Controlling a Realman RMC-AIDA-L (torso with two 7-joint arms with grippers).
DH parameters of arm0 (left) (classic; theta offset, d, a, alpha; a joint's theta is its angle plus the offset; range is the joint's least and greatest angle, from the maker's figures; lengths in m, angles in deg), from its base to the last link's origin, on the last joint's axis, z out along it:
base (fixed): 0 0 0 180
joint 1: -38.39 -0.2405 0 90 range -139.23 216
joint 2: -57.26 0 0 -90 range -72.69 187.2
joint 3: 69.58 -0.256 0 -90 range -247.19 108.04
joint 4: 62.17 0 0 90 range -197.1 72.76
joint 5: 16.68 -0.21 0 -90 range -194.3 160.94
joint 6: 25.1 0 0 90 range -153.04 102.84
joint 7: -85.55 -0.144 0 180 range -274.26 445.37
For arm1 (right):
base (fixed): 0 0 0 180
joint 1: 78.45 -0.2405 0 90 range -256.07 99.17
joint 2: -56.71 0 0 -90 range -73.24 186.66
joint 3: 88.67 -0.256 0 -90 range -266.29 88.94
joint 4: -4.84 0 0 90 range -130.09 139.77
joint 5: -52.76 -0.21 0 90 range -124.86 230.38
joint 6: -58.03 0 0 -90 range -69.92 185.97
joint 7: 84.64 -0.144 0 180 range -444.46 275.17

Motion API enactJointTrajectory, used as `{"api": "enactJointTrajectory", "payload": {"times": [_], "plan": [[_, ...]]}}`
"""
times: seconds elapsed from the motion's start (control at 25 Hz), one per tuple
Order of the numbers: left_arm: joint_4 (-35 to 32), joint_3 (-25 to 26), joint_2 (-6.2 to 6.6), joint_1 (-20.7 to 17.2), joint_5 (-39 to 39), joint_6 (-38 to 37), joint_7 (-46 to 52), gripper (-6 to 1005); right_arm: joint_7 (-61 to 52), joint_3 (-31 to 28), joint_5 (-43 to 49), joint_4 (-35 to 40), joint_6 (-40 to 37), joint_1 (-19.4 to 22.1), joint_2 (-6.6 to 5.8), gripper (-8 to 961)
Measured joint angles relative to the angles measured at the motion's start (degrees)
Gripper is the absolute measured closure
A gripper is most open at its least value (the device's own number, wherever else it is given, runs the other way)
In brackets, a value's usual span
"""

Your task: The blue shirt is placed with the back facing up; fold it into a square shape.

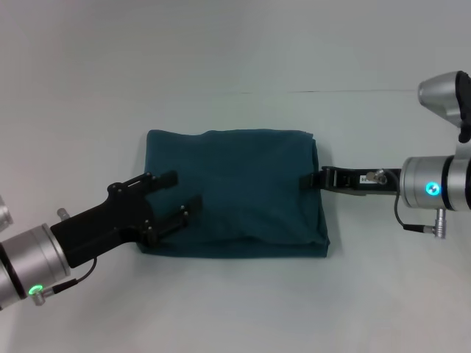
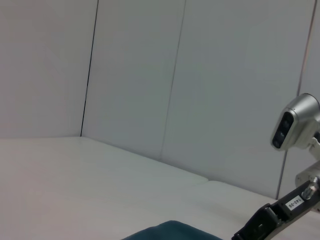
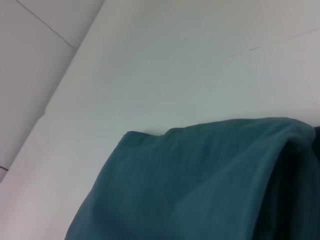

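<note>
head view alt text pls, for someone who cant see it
A blue shirt, folded into a rough rectangle, lies on a white table. The left gripper is open over the shirt's left edge, and the right gripper is at its right edge.

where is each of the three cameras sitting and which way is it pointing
Head view: on the robot's head, looking down at the folded blue shirt on the white table; left gripper open over the shirt's left edge, right gripper at its right edge.
Left wrist view: on the left arm, facing across the table to the wall panels; the right arm shows.
Right wrist view: on the right arm, close along the shirt.
All three share the shirt.
</note>
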Motion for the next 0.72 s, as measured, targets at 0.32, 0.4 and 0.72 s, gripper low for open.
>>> {"api": "enactJointTrajectory", "payload": {"times": [0.32,0.4,0.72], "plan": [[0.6,0.0,-0.04,0.5,0.2,1.2,0.0,352,0.0,0.1,0.1,0.0,0.8,1.2,-0.04,927],[0.7,0.0,-0.02,0.7,0.3,1.6,0.0,352,0.0,0.1,0.2,0.0,1.5,1.4,0.07,925],[0.7,0.0,0.0,1.0,0.3,2.3,0.0,352,0.7,0.0,0.1,0.5,4.7,1.9,0.01,916]]}}
